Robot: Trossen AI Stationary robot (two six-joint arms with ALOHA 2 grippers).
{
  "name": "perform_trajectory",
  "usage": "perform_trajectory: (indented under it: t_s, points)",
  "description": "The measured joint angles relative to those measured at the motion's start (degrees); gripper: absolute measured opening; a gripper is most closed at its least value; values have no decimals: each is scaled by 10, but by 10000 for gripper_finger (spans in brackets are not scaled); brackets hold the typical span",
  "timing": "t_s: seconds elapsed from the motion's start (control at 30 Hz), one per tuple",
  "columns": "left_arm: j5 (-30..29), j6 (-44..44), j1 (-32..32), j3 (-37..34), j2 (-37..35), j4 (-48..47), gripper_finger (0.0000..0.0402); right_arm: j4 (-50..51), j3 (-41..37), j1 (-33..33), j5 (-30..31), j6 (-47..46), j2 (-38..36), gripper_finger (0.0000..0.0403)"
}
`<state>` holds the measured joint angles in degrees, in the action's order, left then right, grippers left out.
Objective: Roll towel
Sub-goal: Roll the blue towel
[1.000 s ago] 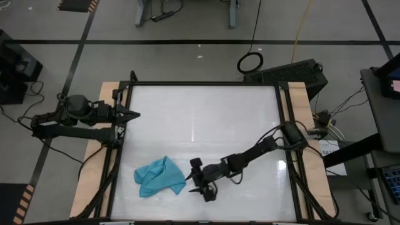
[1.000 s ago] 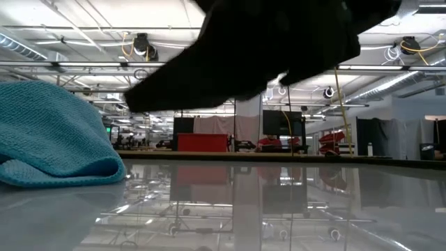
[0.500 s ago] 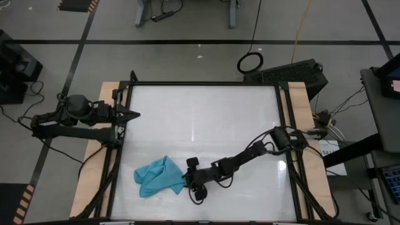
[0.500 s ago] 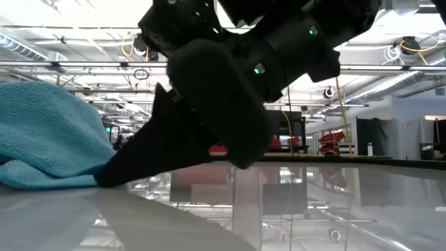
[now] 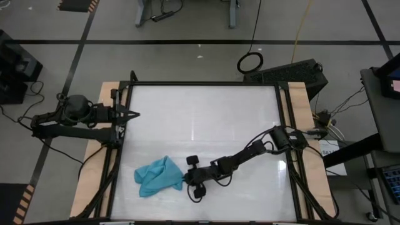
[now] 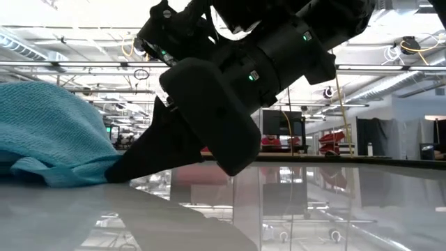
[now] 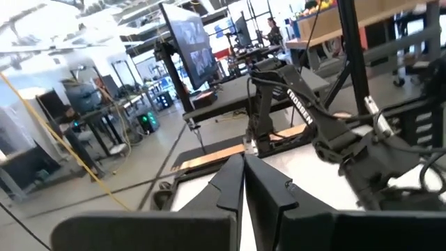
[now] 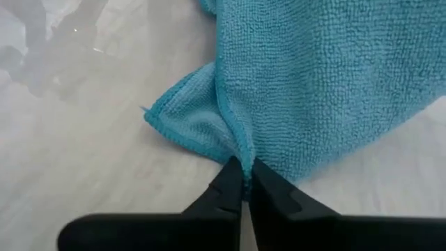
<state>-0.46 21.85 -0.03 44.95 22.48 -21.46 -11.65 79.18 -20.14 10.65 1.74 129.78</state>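
The towel (image 5: 157, 177) lies crumpled on the white table (image 5: 206, 112), near the table's front edge and left of its middle, a small teal-blue heap with one edge spread flat toward the right. The right gripper (image 8: 242, 183) sits low at that right edge of the towel, its two dark fingers (image 8: 224, 187) pressed together with a fold of the towel's hem pinched between their tips; the cloth rises in a small ridge where the tips meet it. From above, the right arm (image 5: 250, 156) stretches from the table's right rail across the surface down to the towel, with the right gripper (image 5: 185, 181) touching the cloth's right side. At table level the gripper body (image 6: 209, 118) fills the middle, its point (image 6: 129, 167) reaching down to the towel (image 6: 49, 139) where the cloth meets the tabletop. The left gripper (image 5: 130, 114) waits over the table's left rail, well apart from the towel, with its fingers (image 7: 230, 185) closed flat against each other and nothing between them.
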Motion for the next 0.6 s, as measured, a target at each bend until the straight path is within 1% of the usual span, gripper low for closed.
perform_trajectory:
  t_s: [0.17, 0.27, 0.33, 0.6]
  points:
    - [0, -4, 0, 0, 0, -1, 22, 75, -1, 1, 7, 4, -33, 3]
    - [0, -4, 0, 0, 0, -1, 22, 133, -3, 1, 24, 9, -63, 2]
    - [0, -4, 0, 0, 0, -1, 22, 168, -3, 0, 35, 9, -91, 2]
    - [2, -5, 0, 0, 3, 13, 22, 290, -3, 0, 30, 13, -205, 1]
